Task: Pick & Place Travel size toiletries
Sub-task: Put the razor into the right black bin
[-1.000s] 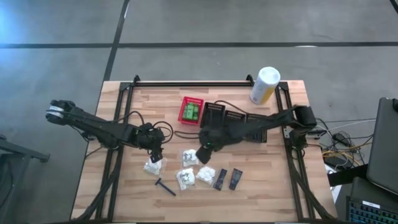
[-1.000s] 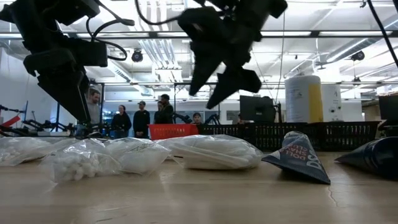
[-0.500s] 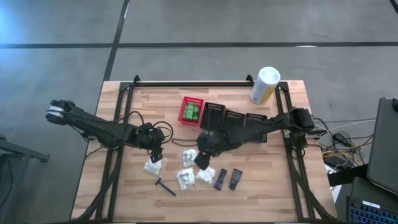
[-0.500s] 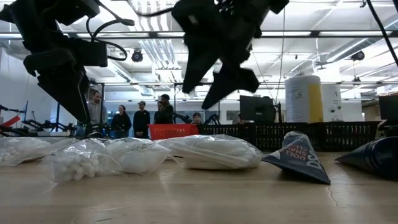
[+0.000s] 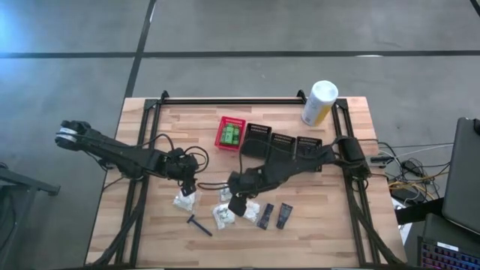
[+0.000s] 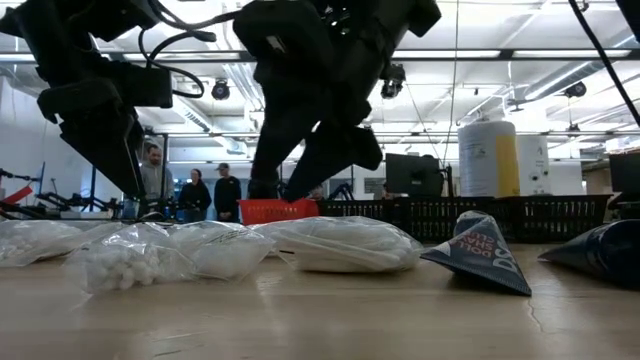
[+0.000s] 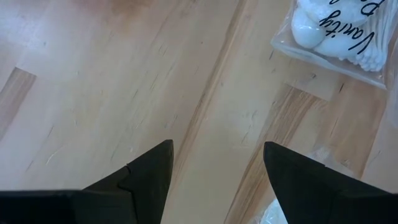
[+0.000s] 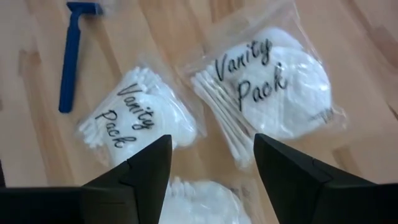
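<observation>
Several white crinkly "Vanity Pack" pouches lie flat on the table: one (image 5: 184, 201) under my left arm, and a cluster (image 5: 223, 216) (image 5: 249, 211) near the front. The right wrist view shows three of them (image 8: 140, 118) (image 8: 268, 93) and a blue-handled razor (image 8: 74, 56), which is also visible in the high view (image 5: 199, 223). Two black flat packets (image 5: 265, 215) (image 5: 284, 215) lie to the right of the cluster. Green packets sit in the red basket (image 5: 231, 133). My right gripper (image 8: 211, 174) hovers open over the cluster. My left gripper (image 7: 217, 180) hangs open over bare wood beside a pouch (image 7: 336, 31).
Three black slotted baskets (image 5: 283, 142) stand in a row behind the right arm, next to the red one. A tall white-and-yellow canister (image 5: 319, 103) stands at the far right corner. Cables trail over the table's left half. People stand in the room beyond the table (image 6: 228, 190).
My right gripper has moved toward the table's near edge and somewhat left, coming down over the cluster of white pouches. Its fingers have stayed open. No item on the table has shifted.
</observation>
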Controlling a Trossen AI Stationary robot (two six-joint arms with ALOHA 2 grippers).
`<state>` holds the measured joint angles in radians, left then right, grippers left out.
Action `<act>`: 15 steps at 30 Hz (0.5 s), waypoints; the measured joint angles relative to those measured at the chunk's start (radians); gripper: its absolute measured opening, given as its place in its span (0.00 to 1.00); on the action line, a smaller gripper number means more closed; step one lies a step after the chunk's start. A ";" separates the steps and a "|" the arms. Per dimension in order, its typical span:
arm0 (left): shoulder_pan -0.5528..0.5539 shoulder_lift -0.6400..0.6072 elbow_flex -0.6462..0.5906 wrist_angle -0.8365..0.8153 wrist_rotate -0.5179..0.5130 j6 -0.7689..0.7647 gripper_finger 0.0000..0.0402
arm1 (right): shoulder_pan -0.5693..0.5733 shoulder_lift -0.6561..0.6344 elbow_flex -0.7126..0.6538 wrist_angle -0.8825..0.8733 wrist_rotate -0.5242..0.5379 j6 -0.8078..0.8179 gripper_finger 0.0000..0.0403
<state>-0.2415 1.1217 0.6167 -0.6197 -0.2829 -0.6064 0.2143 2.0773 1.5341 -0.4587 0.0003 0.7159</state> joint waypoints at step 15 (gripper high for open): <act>0.000 0.000 0.000 0.004 0.000 0.000 0.63 | 0.087 -0.043 0.013 -0.072 0.112 0.133 0.62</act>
<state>-0.2417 1.1217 0.6167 -0.6154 -0.2825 -0.6064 0.3015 2.0346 1.5471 -0.5304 0.1120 0.8488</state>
